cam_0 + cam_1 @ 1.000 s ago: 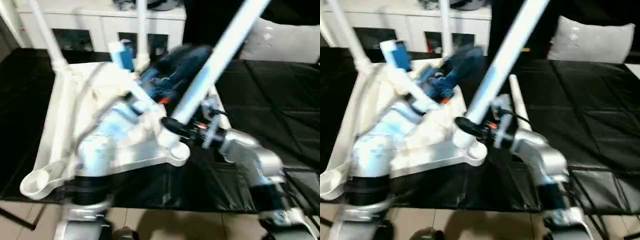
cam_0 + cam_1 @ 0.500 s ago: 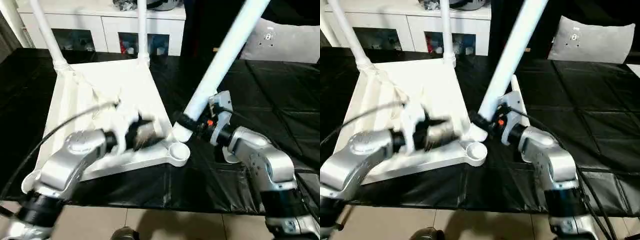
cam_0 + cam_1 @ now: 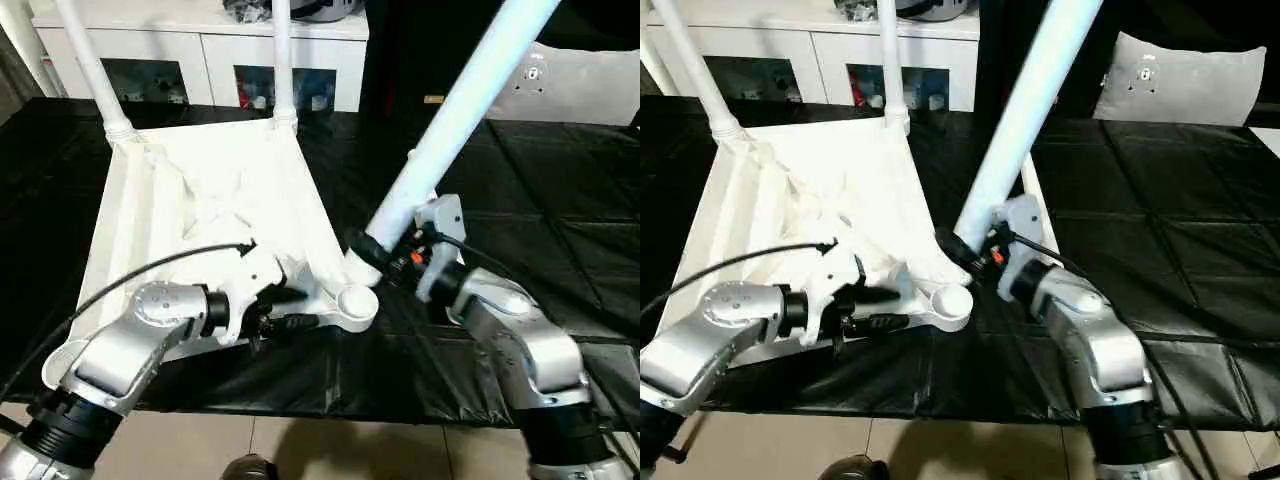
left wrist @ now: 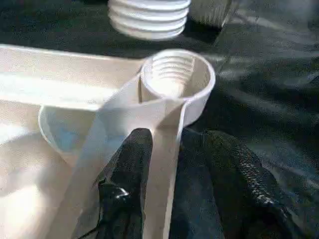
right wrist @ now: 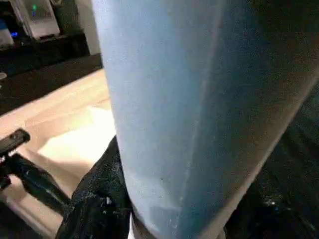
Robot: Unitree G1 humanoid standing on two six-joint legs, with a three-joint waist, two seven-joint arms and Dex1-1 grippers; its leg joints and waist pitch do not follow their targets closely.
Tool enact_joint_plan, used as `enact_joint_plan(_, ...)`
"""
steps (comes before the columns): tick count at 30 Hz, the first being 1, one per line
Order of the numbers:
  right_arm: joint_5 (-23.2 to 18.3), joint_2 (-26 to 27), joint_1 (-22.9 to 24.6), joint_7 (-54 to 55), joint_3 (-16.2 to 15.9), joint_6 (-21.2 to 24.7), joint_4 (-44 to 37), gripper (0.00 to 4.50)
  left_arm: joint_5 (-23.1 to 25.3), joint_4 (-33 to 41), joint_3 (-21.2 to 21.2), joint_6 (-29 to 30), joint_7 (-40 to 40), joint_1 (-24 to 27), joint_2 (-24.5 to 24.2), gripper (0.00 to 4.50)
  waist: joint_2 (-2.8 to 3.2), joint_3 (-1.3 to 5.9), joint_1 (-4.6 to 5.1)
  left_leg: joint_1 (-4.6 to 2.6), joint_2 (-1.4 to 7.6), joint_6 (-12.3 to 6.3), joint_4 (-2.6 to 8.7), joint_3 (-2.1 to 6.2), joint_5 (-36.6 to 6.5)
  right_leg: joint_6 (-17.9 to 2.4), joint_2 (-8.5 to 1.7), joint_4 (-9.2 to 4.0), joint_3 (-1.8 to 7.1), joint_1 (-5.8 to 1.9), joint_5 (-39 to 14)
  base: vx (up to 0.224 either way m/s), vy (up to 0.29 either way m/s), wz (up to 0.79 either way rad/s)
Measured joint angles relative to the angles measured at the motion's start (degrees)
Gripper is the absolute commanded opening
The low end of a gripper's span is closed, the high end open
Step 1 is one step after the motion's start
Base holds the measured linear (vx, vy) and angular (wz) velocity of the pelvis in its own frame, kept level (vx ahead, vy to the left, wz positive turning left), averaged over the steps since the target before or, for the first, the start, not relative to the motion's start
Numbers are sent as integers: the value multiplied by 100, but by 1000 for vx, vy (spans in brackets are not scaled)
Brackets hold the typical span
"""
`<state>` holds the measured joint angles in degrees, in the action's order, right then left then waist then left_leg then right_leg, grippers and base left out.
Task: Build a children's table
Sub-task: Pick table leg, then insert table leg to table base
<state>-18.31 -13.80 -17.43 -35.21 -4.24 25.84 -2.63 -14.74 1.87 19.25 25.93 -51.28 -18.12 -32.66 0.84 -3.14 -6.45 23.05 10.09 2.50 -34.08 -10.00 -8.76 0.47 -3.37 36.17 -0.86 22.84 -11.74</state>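
White table top (image 3: 210, 200) lay upside down on black mat (image 3: 560, 200). Left gripper (image 4: 169, 164) pinched a rib by the threaded corner socket (image 4: 174, 79); right gripper (image 3: 385, 255) clasped a tilted leg (image 3: 450, 125) just above it.

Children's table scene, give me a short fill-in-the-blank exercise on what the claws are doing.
1. The right claw holds a white ____.
2. The left claw grips the table top beside its near corner ____.
3. ____ legs already stand in the far corners.

Missing words: leg; socket; Two
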Motion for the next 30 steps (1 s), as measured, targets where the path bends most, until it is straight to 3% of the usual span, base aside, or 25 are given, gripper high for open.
enact_joint_plan(3,55,-30,116,-7,-48,-41,0,190,217,-112,96,-116,52,1,2,156,0,0,0,-1,0,0,2,0,0,1,0,0,0,1,-1,0,0,0)
enact_joint_plan(4,58,-18,167,-4,-80,-34,0,190,292,-148,138,-153,75,1,10,122,0,0,0,0,0,0,2,0,0,2,0,0,0,1,-1,0,0,0)
enact_joint_plan(10,67,3,177,7,-84,-47,2,190,707,-316,346,-372,154,-18,-14,94,0,0,-1,-2,0,0,2,0,0,8,0,0,0,0,-5,0,0,0)
enact_joint_plan(21,-18,-122,157,-332,-192,64,1,190,843,-519,357,-657,78,-68,92,14,1,0,14,-10,-1,1,2,0,1,23,-2,0,3,-2,4,0,0,0)
enact_joint_plan(30,93,-495,-365,-1031,-577,219,364,190,939,-960,459,-1038,-444,-357,48,0,6,4,35,-9,-1,1,4,0,1,7,-1,-1,1,0,13,0,0,0)
